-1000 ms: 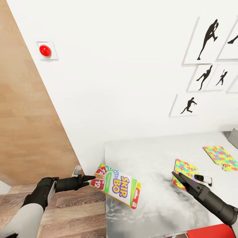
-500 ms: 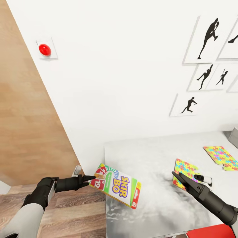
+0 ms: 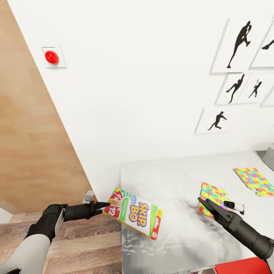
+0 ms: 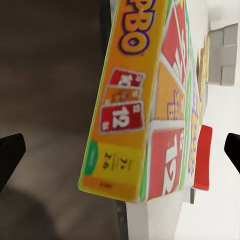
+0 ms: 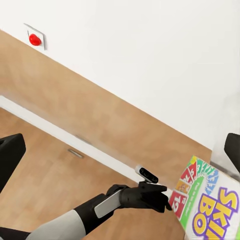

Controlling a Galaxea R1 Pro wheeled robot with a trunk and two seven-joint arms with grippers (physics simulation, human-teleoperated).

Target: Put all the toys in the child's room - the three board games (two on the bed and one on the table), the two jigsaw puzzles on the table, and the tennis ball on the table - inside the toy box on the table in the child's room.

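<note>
Left arm (image 3: 26,247) is showing a light grey, smooth upper segment, then switching to a matte black wrist section with a pale grey strip along its side. Left gripper (image 3: 104,207) is black, narrowing to thin pointed fingers; a small white camera module with a dark lens is sitting on top near its base. Right arm (image 3: 251,239) is showing as a black tube with a ribbed collar. Right gripper (image 3: 203,204) is black, angular, wedge-shaped, with a small white-and-black module beside it. In the right wrist view the left arm (image 5: 75,220) is showing the same grey-to-black change and pale strip. No cables or screws are showing.
</note>
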